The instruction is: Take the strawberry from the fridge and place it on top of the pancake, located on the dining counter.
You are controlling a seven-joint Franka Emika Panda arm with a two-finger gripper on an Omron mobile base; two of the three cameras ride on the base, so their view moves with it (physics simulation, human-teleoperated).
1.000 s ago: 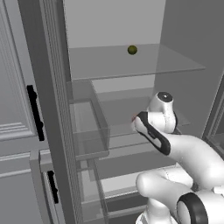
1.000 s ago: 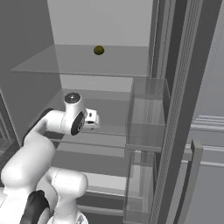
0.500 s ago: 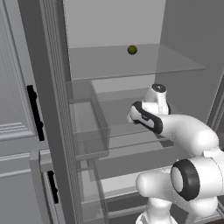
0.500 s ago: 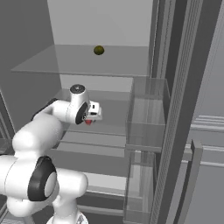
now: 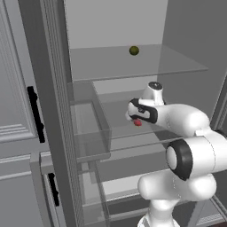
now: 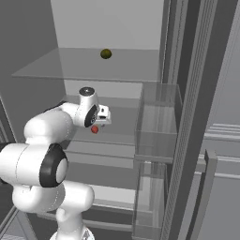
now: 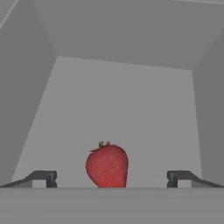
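The fridge [image 5: 186, 26] stands open, its pale grey interior divided by clear glass shelves. On the upper glass shelf [image 5: 177, 66] sits a single small olive-green fruit [image 5: 134, 50], toward the back and well apart from everything else; in the right base view the same fruit [image 6: 106, 54] rests near the middle of that shelf. The shelf below [image 6: 117, 136] carries the strawberry [image 6: 94, 129], alone on the glass. A clear door bin [image 5: 91, 128] hangs on the inside of the open door beside this shelf, and nothing can be made out inside it; in the right base view the matching clear bin [image 6: 157, 126] also looks bare.

The robot's gripper [image 7: 111, 178] reaches into the fridge at the level of the lower shelf, with the hand just above and beside the strawberry [image 5: 137, 122]. In the hand view the strawberry [image 7: 107, 165] lies between the two dark finger tips, nearer to neither, with clear space on both sides. The jaws stand wide apart and touch nothing.

The strawberry lies on its side on the shelf as the hand view shows it: its small green leafy cap points to the top of that view, and its red body tapers downward to the bottom. Its long axis runs from cap to tip, roughly crosswise to the line between the finger tips. From the base views it is too small to read which way it points.
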